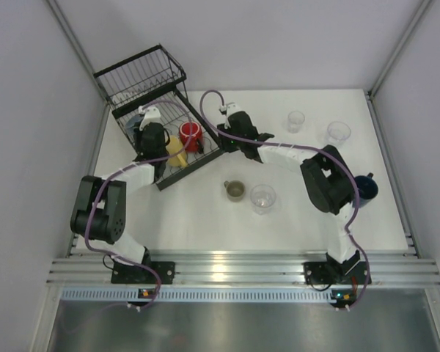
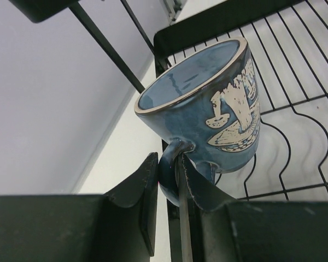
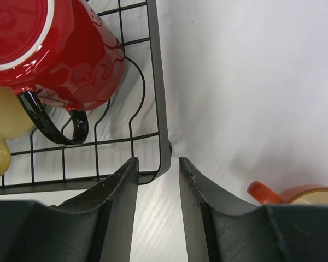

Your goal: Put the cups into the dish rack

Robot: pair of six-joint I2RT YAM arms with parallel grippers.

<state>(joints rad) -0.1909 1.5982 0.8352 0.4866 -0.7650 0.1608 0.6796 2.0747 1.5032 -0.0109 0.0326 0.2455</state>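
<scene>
The black wire dish rack stands at the back left. A red mug and a yellow mug lie in its low tray part. My left gripper is over the rack, shut on the handle of a blue mug with a white pattern, held tilted above the rack wires. My right gripper is open and empty just outside the rack's near corner. The red mug and yellow mug show in the right wrist view, as does an orange-red mug beside the right finger.
On the table stand an olive-grey mug, a clear tumbler next to it, two more clear tumblers at the back right, and a dark blue mug behind the right arm's elbow. Grey walls enclose the table.
</scene>
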